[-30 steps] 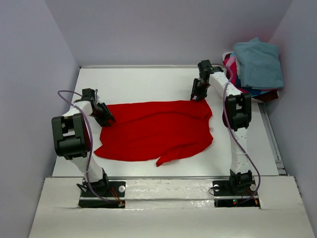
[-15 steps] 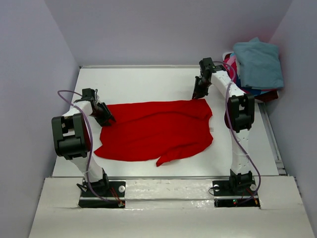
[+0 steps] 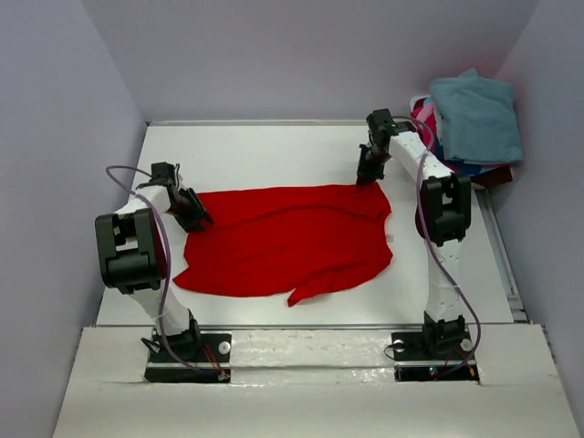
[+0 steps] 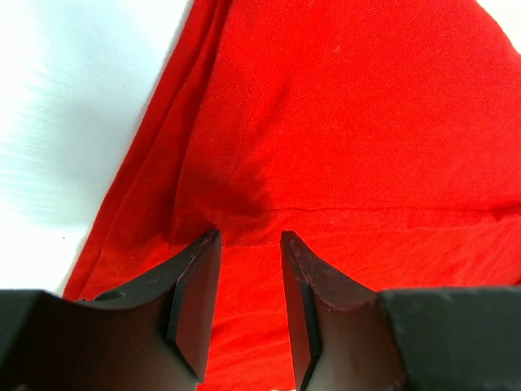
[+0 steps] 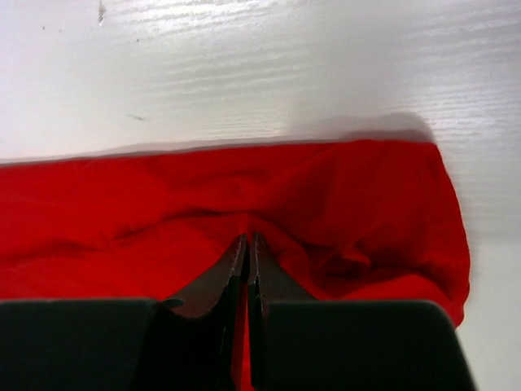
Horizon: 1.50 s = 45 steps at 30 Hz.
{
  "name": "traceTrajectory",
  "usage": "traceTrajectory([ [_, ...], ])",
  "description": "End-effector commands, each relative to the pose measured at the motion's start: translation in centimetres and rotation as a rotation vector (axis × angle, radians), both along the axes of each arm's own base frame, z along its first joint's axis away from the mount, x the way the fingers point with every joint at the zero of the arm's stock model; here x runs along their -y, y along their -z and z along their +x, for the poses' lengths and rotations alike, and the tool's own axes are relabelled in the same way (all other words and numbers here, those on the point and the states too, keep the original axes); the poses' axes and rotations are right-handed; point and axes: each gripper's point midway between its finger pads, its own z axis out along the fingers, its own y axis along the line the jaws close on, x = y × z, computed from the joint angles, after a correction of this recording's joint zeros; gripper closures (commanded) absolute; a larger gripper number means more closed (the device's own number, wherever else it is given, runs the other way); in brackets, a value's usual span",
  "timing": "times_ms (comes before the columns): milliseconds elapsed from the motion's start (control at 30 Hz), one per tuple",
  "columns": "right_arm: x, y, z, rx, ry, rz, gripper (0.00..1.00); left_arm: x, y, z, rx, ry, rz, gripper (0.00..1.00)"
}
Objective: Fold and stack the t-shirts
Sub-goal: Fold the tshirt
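A bright red t-shirt (image 3: pixel 283 237) lies spread and wrinkled across the middle of the white table (image 3: pixel 274 151). My left gripper (image 3: pixel 196 219) is at the shirt's left edge. In the left wrist view its jaws (image 4: pixel 250 236) stand apart over the red cloth (image 4: pixel 366 122), open and pinching nothing. My right gripper (image 3: pixel 367 176) is at the shirt's far right corner. There its jaws (image 5: pixel 247 238) are shut on nothing, just above the red cloth (image 5: pixel 122 204). More t-shirts sit heaped at the back right, a teal-blue one (image 3: pixel 474 114) on top.
The heap at the back right also shows pink cloth (image 3: pixel 424 114) and a dark maroon edge (image 3: pixel 497 173), partly off the table. Grey walls close in on the left, back and right. Both arm bases stand at the near edge.
My right gripper has closed above the far right corner of the red t-shirt after shifting slightly right. The left arm and the shirt have stayed still.
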Motion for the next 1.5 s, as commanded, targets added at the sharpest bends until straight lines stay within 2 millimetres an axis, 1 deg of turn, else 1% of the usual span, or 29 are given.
traceTrajectory([
  [0, -1.6, -4.6, -1.4, 0.062, -0.05, 0.03, 0.93, 0.3, -1.2, 0.7, 0.044, 0.019, 0.0, 0.54],
  [33, -1.6, -4.6, -1.7, 0.057, -0.051, 0.032, 0.93, 0.3, -1.2, 0.6, 0.044, 0.019, 0.0, 0.54],
  [67, -2.0, -5.4, -2.0, 0.066, -0.062, 0.039, 0.93, 0.3, -1.1, 0.6, 0.042, 0.019, 0.0, 0.54],
  [133, -1.9, -5.7, -2.6, 0.059, -0.067, 0.038, 0.93, 0.3, -1.1, 0.6, 0.045, 0.018, 0.0, 0.54],
  [167, -2.4, -5.8, -3.0, 0.057, -0.081, 0.038, 0.93, 0.3, -1.1, 0.7, 0.046, 0.017, 0.0, 0.54],
  [200, -2.3, -6.0, -3.4, 0.052, -0.083, 0.034, 0.93, 0.4, -1.1, 0.6, 0.046, 0.019, -0.003, 0.54],
  [233, -2.7, -6.5, -3.8, 0.058, -0.097, 0.04, 0.93, 0.4, -1.0, 0.6, 0.045, 0.018, -0.004, 0.54],
  [267, -2.7, -6.3, -4.4, 0.042, -0.098, 0.044, 0.93, 0.4, -1.1, 0.7, 0.05, 0.019, -0.006, 0.54],
  [300, -3.0, -6.7, -4.8, 0.049, -0.109, 0.045, 0.93, 0.4, -1.0, 0.6, 0.047, 0.019, -0.006, 0.54],
  [367, -2.8, -6.8, -5.3, 0.046, -0.107, 0.04, 0.93, 0.5, -1.1, 0.7, 0.052, 0.021, -0.01, 0.54],
  [400, -2.7, -6.4, -5.8, 0.029, -0.109, 0.037, 0.93, 0.5, -1.1, 0.6, 0.051, 0.021, -0.011, 0.54],
  [433, -3.1, -6.5, -6.4, 0.025, -0.122, 0.039, 0.93, 0.5, -1.1, 0.6, 0.053, 0.021, -0.011, 0.54],
  [467, -3.0, -6.4, -6.7, 0.017, -0.124, 0.037, 0.93, 0.6, -1.1, 0.7, 0.055, 0.023, -0.015, 0.53],
  [500, -3.3, -5.8, -7.5, -0.004, -0.135, 0.031, 0.93, 0.6, -1.2, 0.7, 0.056, 0.022, -0.017, 0.54],
  [567, -3.5, -5.8, -8.3, -0.009, -0.146, 0.029, 0.93, 0.6, -1.3, 0.7, 0.059, 0.023, -0.018, 0.54],
  [600, -3.9, -5.6, -9.1, -0.019, -0.155, 0.029, 0.93, 0.6, -1.3, 0.7, 0.063, 0.025, -0.018, 0.54],
  [633, -3.8, -5.3, -9.3, -0.028, -0.154, 0.028, 0.93, 0.7, -1.3, 0.7, 0.063, 0.024, -0.02, 0.54],
  [700, -4.7, -5.3, -10.2, -0.035, -0.179, 0.033, 0.93, 0.8, -1.3, 0.7, 0.064, 0.026, -0.024, 0.53],
  [733, -4.6, -5.0, -10.6, -0.049, -0.18, 0.032, 0.93, 0.8, -1.3, 0.7, 0.063, 0.025, -0.026, 0.53],
  [800, -5.5, -4.8, -11.5, -0.06, -0.208, 0.027, 0.93, 0.8, -1.4, 0.7, 0.068, 0.024, -0.028, 0.54],
  [867, -5.7, -4.6, -12.1, -0.071, -0.218, 0.026, 0.93, 0.9, -1.5, 0.8, 0.07, 0.027, -0.029, 0.54],
  [933, -6.8, -4.5, -13.0, -0.079, -0.249, 0.023, 0.93, 0.9, -1.6, 0.8, 0.073, 0.025, -0.03, 0.53],
  [1000, -7.1, -4.2, -13.4, -0.093, -0.253, 0.025, 0.93, 1.2, -1.6, 0.7, 0.073, 0.036, -0.033, 0.54],
  [1100, -7.6, -4.0, -13.9, -0.104, -0.259, 0.037, 0.93, 1.3, -1.7, 0.7, 0.074, 0.035, -0.035, 0.54],
  [1300, -8.9, -3.1, -15.4, -0.131, -0.291, 0.032, 0.92, 1.3, -1.6, 0.6, 0.073, 0.036, -0.038, 0.54],
  [1333, -8.8, -2.9, -15.5, -0.136, -0.289, 0.031, 0.9, 1.3, -1.6, 0.6, 0.072, 0.038, -0.037, 0.54],
  [1367, -8.8, -2.7, -15.6, -0.143, -0.29, 0.028, 0.83, 1.3, -1.7, 0.7, 0.075, 0.038, -0.038, 0.54],
  [1433, -8.8, -2.4, -15.8, -0.146, -0.295, 0.013, 0.82, 1.3, -1.7, 0.7, 0.077, 0.038, -0.038, 0.54],
  [1467, -8.6, -2.4, -15.9, -0.143, -0.294, 0.007, 0.8, 1.3, -1.7, 0.7, 0.075, 0.037, -0.039, 0.54],
])
